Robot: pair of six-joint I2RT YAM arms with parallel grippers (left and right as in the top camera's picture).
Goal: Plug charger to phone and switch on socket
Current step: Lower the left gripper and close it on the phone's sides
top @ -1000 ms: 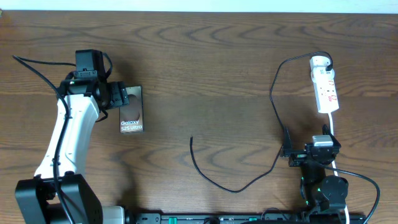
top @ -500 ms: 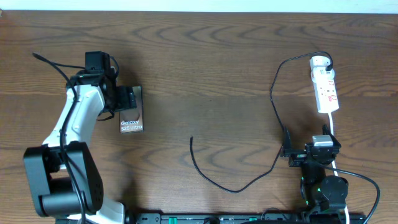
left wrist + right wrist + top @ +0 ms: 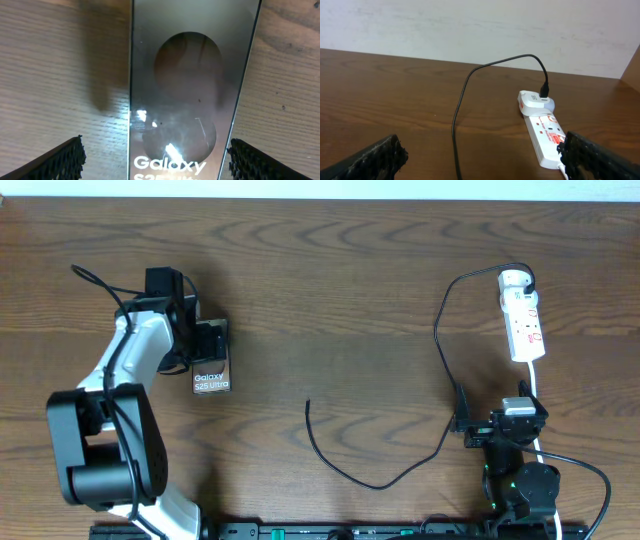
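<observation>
The left end effector [image 3: 207, 340] is straddling, jaws wide, the flat brown glossy phone [image 3: 213, 376] box lying upper left on the wooden counter [image 3: 350, 280]. It is looking rigid and slick, so pinching its long edges seems safest.

The white socket [image 3: 545, 135] lies on the brown surface [image 3: 385, 95] at right; the charger [image 3: 462, 95] arches from its rounded plug down toward the camera. The jaws stand wide apart at the lower corners.
</observation>
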